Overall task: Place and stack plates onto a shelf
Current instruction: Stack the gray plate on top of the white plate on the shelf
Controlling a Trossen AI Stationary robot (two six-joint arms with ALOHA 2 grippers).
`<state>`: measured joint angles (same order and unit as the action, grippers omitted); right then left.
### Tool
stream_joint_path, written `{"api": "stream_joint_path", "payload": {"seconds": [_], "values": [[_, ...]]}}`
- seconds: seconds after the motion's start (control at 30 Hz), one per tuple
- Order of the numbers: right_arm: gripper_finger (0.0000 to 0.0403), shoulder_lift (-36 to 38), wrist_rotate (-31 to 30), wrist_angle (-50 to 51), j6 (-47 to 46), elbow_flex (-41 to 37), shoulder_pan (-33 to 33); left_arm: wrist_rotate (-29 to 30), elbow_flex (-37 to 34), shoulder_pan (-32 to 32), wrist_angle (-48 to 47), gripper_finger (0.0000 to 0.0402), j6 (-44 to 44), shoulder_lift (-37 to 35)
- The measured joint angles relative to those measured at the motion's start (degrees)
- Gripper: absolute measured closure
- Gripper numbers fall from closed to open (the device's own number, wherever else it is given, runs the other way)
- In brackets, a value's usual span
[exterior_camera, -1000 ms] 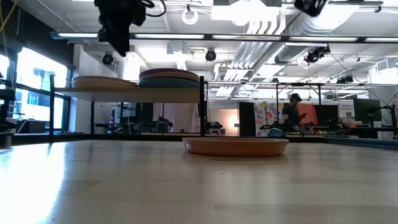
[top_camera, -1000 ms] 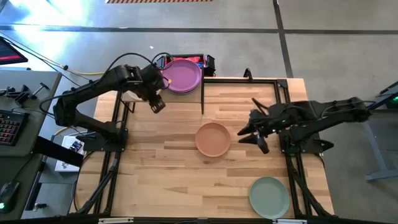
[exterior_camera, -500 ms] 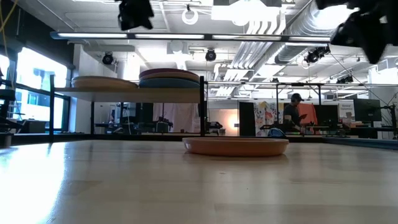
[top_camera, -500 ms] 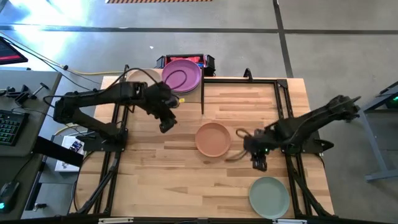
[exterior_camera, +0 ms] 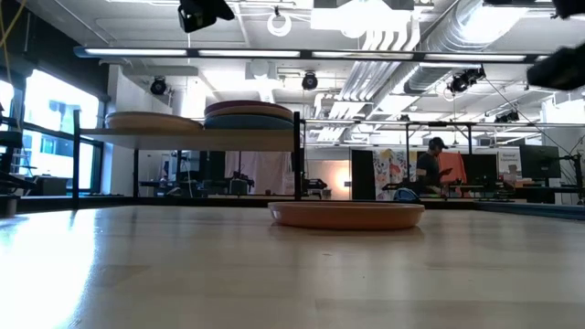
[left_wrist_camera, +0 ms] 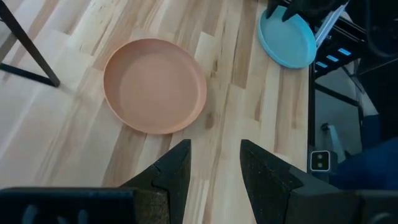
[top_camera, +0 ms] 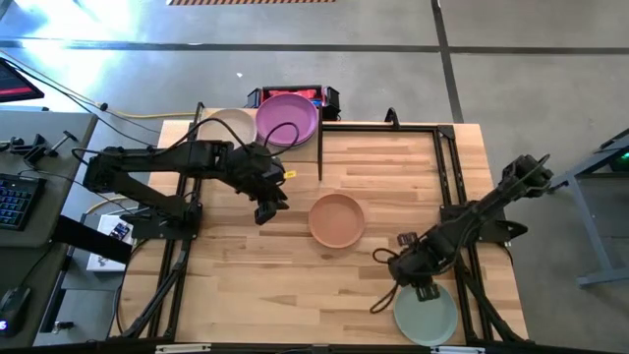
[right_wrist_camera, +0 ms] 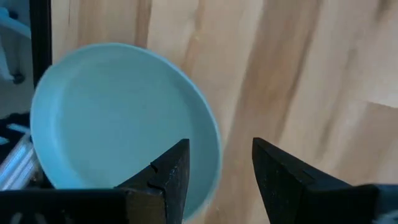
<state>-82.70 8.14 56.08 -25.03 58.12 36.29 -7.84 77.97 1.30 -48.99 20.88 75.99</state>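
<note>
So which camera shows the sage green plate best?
The right wrist view: the sage green plate fills it, almost whole. The high view shows it small at the table edge; the left wrist view shows it partly hidden. The low view misses it.

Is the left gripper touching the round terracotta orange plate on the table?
Apart. The left wrist view shows left gripper open, bare wood before terracotta orange plate.

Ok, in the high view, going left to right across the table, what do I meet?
Cream plate on the shelf → left gripper → purple plate → terracotta plate → right gripper → sage green plate.
</note>
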Motion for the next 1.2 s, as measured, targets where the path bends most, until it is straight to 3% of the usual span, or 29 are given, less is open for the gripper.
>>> {"api": "stream_joint_path", "payload": {"seconds": [0.27,0.63,0.9,1.2], "values": [[0.0249,-0.98,-1.81,-10.80,-5.88,-8.03,3.22,0.02,0.00,0.03,-0.01,0.0275,0.02,0.00],[0.0249,-0.98,0.15,-18.95,-6.08,-14.71,3.26,0.04,-0.02,0.05,-0.01,0.0275,0.02,0.00],[0.0250,-0.98,-0.66,-19.06,-7.12,-17.08,3.26,0.07,-0.04,0.07,-0.02,0.0275,0.00,0.00],[0.0283,-0.93,1.11,-20.76,-8.54,-19.45,3.26,0.16,-0.04,0.07,0.00,0.0275,0.00,0.00]]}}
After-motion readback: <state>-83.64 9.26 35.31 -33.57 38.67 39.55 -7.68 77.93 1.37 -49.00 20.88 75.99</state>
